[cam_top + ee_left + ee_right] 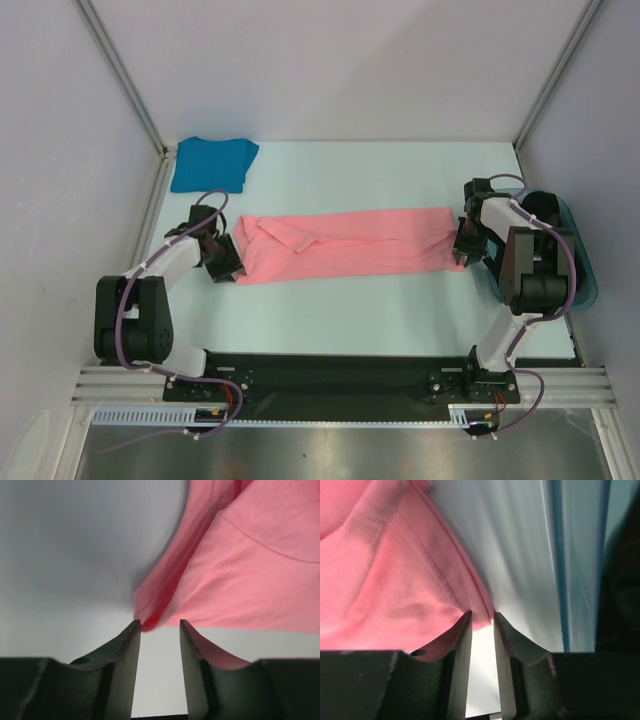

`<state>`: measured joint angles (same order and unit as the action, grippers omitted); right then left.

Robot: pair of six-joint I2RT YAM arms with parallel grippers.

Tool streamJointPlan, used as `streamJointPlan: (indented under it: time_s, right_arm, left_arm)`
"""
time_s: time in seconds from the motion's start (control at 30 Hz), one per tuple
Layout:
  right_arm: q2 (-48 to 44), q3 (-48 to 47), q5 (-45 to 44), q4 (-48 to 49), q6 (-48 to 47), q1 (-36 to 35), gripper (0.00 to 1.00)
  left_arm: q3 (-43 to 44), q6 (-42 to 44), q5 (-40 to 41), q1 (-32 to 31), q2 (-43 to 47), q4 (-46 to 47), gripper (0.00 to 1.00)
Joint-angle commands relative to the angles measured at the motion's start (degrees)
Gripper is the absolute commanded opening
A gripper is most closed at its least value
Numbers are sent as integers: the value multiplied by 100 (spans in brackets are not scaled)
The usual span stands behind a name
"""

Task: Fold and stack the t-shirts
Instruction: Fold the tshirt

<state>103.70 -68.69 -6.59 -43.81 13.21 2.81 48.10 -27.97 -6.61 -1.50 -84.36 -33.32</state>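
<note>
Teal-blue t-shirt [213, 163]: folded, far-left corner of the worktop [350, 320]. Left gripper [159, 625]: fingers apart at the corner of the pink t-shirt [345, 245], which lies mid-worktop as a lengthwise strip. Right gripper [482, 616]: fingers apart at the opposite hem. Cross-fold and stacking outstanding.

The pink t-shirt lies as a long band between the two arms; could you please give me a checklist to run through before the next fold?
1. Pink t-shirt lying as a long band on the table: ok, though rumpled at the left arm's end.
2. Left gripper at the shirt's corner: ok.
3. Left grip secured: not ok; the jaws stand apart, with the corner only at their tips.
4. Right gripper at the opposite hem: ok; the fabric edge sits between the jaws.
5. Right grip secured: not ok; the jaws are still apart.
6. Blue t-shirt folded at the far left corner, apart from the pink one: ok.
</note>
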Motion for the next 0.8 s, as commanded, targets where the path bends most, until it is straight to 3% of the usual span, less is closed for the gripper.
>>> streamJointPlan:
  time_s: [0.0,0.1,0.13,0.23,0.77]
  right_arm:
    - [36,13,-71,39,-82,44,29]
    - [27,22,-123,31,-82,36,24]
    - [10,31,-158,22,-91,36,17]
    - [-60,66,-430,-39,-91,9,0]
    - [-368,426,-1151,-198,32,-378,0]
  left_arm:
    - [-72,10,-165,-61,-63,185,41]
    - [-72,28,-165,-61,-186,177,31]
    - [-64,37,-165,-61,-247,151,20]
    - [-11,45,-25,-61,-344,28,0]
    - [42,116,644,-44,-64,-412,0]
